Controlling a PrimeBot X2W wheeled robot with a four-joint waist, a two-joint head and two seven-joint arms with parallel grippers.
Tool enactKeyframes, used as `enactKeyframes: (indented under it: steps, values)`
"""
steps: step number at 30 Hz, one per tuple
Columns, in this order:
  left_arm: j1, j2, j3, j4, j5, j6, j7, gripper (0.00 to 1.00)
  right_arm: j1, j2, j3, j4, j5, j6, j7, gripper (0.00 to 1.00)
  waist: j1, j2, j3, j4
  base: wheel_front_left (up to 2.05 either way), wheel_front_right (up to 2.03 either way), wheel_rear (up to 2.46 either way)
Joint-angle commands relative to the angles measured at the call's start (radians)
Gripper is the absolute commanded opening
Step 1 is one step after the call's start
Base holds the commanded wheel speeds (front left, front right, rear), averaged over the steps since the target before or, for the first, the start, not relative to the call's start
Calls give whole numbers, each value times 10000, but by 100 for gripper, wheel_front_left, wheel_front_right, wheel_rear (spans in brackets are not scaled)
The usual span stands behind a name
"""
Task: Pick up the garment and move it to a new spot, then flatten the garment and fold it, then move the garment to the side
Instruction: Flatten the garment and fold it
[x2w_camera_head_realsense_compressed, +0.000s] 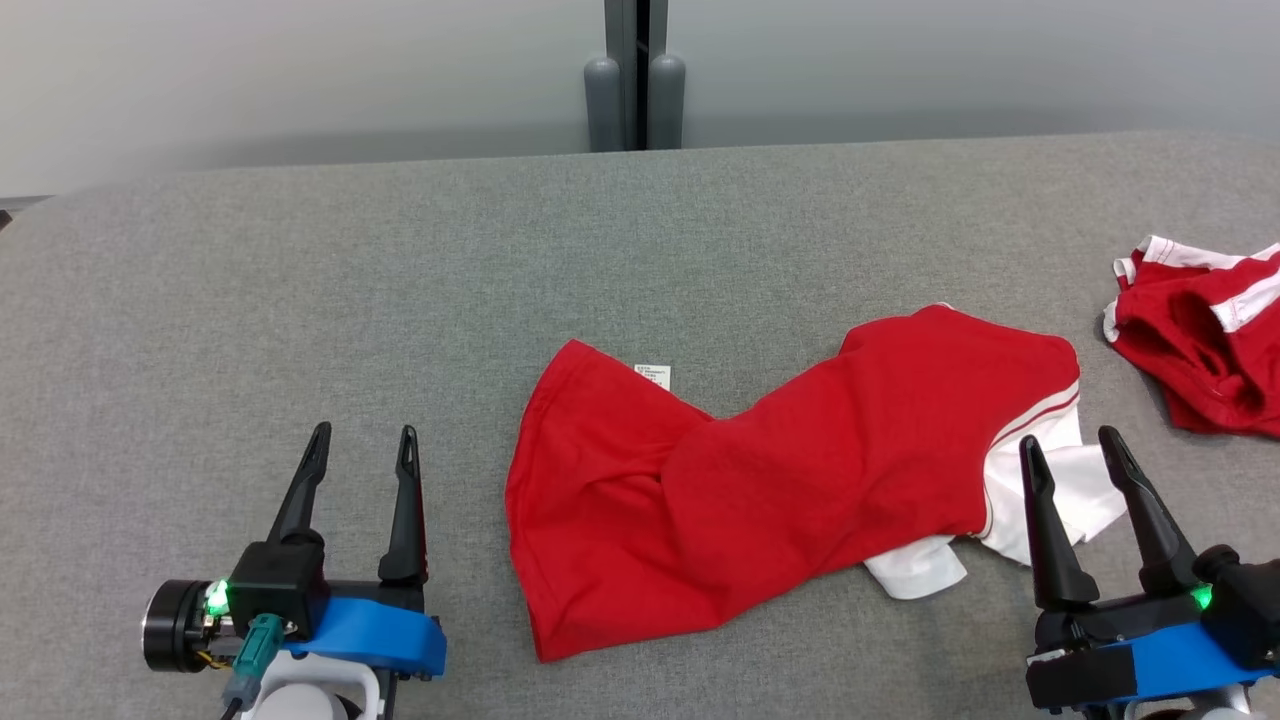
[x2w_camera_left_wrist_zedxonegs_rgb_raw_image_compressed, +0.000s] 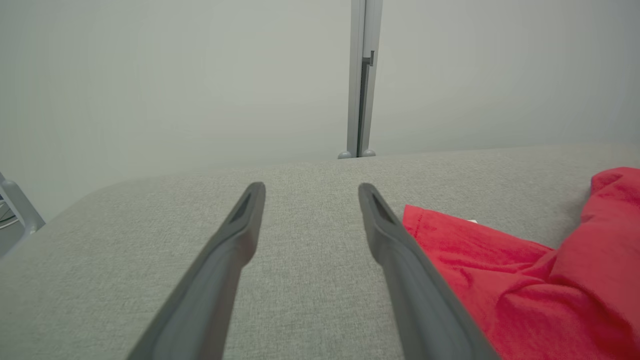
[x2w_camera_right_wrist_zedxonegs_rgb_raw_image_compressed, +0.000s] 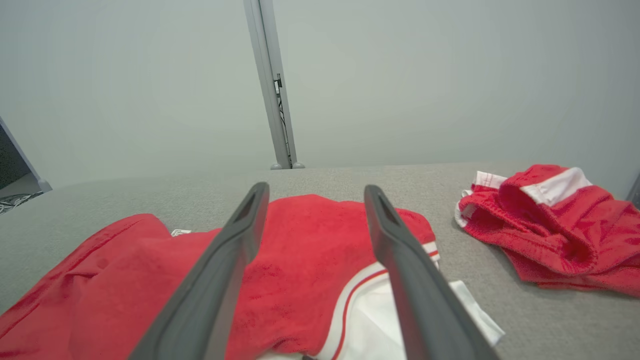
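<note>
Grey cloth-covered tabletop (x2w_camera_head_realsense_compressed: 300, 280). The red garment (x2w_camera_head_realsense_compressed: 800, 450) lies in a rumpled heap at the middle of it, towards the robot's right, not flat, with folds running across it. Its wide red end points to the near left. Its right end has a white sleeve (x2w_camera_head_realsense_compressed: 1075, 480) edged with red and white stripes, and another white bit pokes out under the near edge. A small white label (x2w_camera_head_realsense_compressed: 653, 375) sticks out at the far edge of the garment, on its left part.

Left claw (x2w_camera_head_realsense_compressed: 364, 432): fingers spread wide, nothing between them, well above bare tabletop. It is to the left of the garment and clear of it. In the left wrist view the garment's red edge sits just beside the right finger.

Right claw (x2w_camera_head_realsense_compressed: 1070, 440): fingers spread wide, gripping nothing. It sits at the garment's right end, with the tips over the white sleeve. Cannot tell if the tips touch the cloth. The right wrist view looks along the fingers, with red cloth and the striped sleeve below them.

A second red garment (x2w_camera_head_realsense_compressed: 1200, 350) with white bands is bunched up at the far right of the tabletop, apart from the first one.

A grey post (x2w_camera_head_realsense_compressed: 635, 75) and a pale wall (x2w_camera_head_realsense_compressed: 300, 70) stand behind the tabletop.
</note>
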Motion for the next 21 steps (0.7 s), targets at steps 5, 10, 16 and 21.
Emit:
enactKeyframes:
  steps: [5,10,16,21]
  values:
    - [367,148,-47,-30,-34,85,68,100,-112,-229,-234,-603,-370,2,604,100,0,1,-311,4,0,0,0]
    - [555,189,-121,-141,-78,127,184,100,-12,-132,-417,-733,-316,2,947,100,0,1,-374,76,0,0,0]
    - [551,244,-154,-245,-138,159,243,100,-4,-42,-435,-794,-314,2,1014,100,0,1,-350,60,0,0,0]
    - [501,282,-201,-331,-132,177,293,100,-81,-32,-402,-730,-262,3,1034,100,0,1,-347,43,0,0,0]
